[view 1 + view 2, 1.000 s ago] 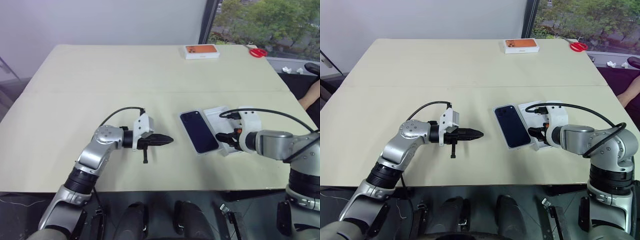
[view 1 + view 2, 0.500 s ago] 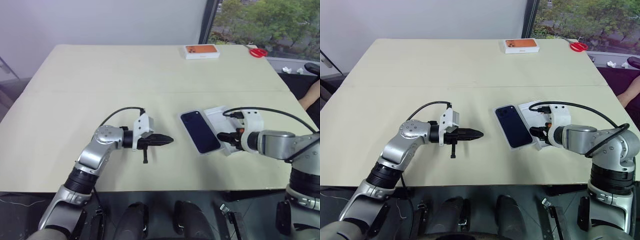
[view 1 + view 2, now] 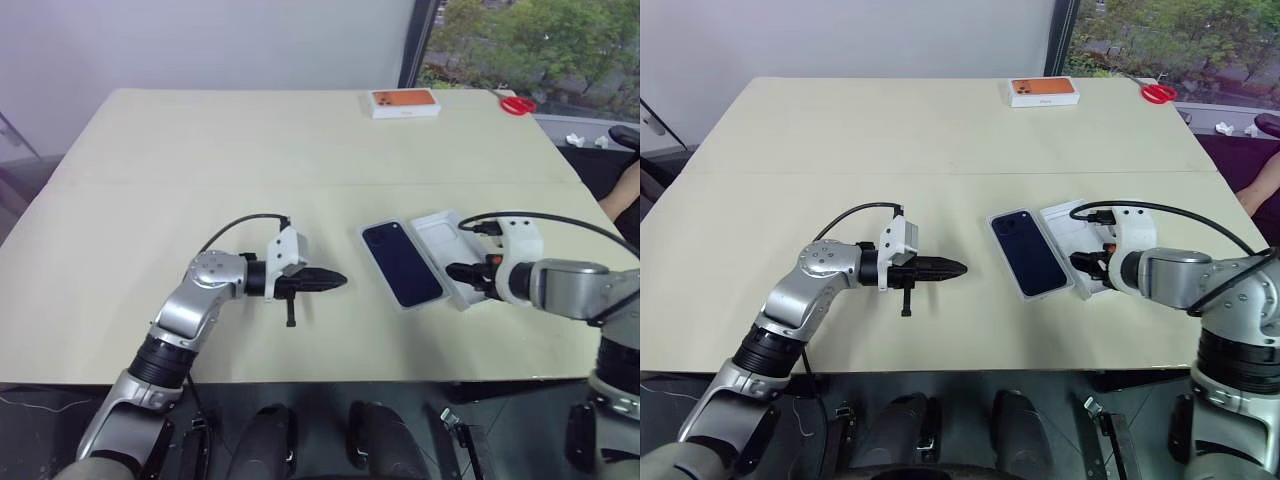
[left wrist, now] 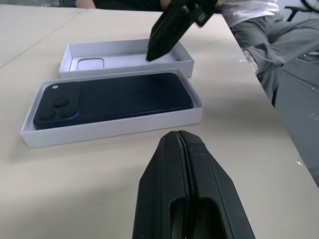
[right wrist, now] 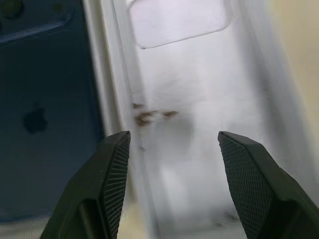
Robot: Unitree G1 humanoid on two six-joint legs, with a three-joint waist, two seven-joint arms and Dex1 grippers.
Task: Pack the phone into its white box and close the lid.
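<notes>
The dark navy phone (image 3: 401, 264) lies back up inside the white box (image 4: 109, 130), right of the table's middle. Its camera cluster points to the far side. The lid (image 3: 436, 240) lies inner face up, touching the box's right side, and its oval recess (image 5: 179, 22) shows. My right gripper (image 3: 453, 271) hovers open over the near end of the lid, one finger (image 5: 107, 184) near the box wall, holding nothing. My left gripper (image 3: 335, 281) is shut and empty, pointing level at the box from its left, a short gap away.
An orange-topped box (image 3: 403, 102) and red scissors (image 3: 515, 104) lie at the table's far right edge. A person's arm (image 3: 622, 190) shows past the right edge. Bare tabletop (image 3: 200, 170) stretches to the left and behind the box.
My right gripper has drifted a little to the right, off the box's edge and over the lid. The left arm has not moved, but the near ends of the phone, box and lid have swung slightly to the right.
</notes>
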